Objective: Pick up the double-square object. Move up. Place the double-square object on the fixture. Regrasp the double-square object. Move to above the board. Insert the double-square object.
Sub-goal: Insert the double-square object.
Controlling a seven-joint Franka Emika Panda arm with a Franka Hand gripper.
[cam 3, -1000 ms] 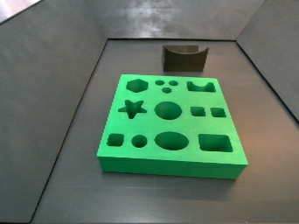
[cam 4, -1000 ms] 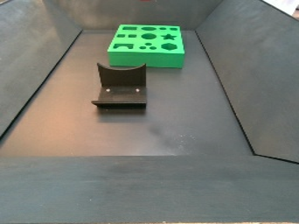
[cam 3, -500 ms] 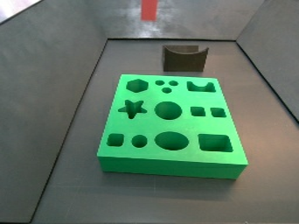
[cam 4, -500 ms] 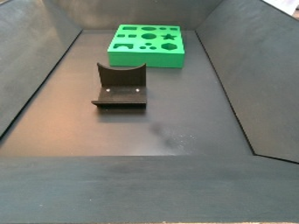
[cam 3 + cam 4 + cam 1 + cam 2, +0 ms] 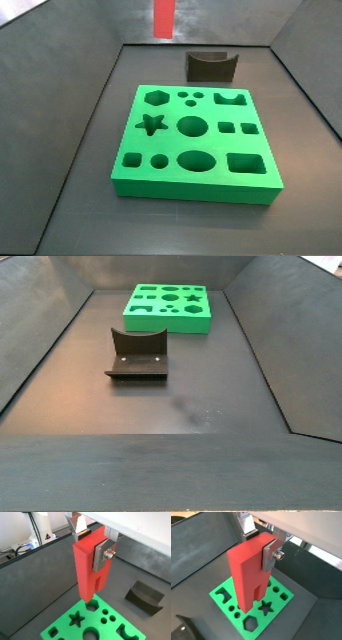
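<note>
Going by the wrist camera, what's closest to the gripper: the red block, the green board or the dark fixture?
1. Block: clamped in the gripper, hanging prongs down.
2. Board: directly beneath the block's prongs.
3. Fixture: on the floor, off to the board's side.

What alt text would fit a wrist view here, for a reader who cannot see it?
A long flat red plastic block, the double-square object, hangs upright, clamped near its top between the gripper's silver plate fingers, with its two prongs pointing down. Below it lies the bright green board with shaped cut-outs, and the small dark notched fixture stands beside the board.
</note>
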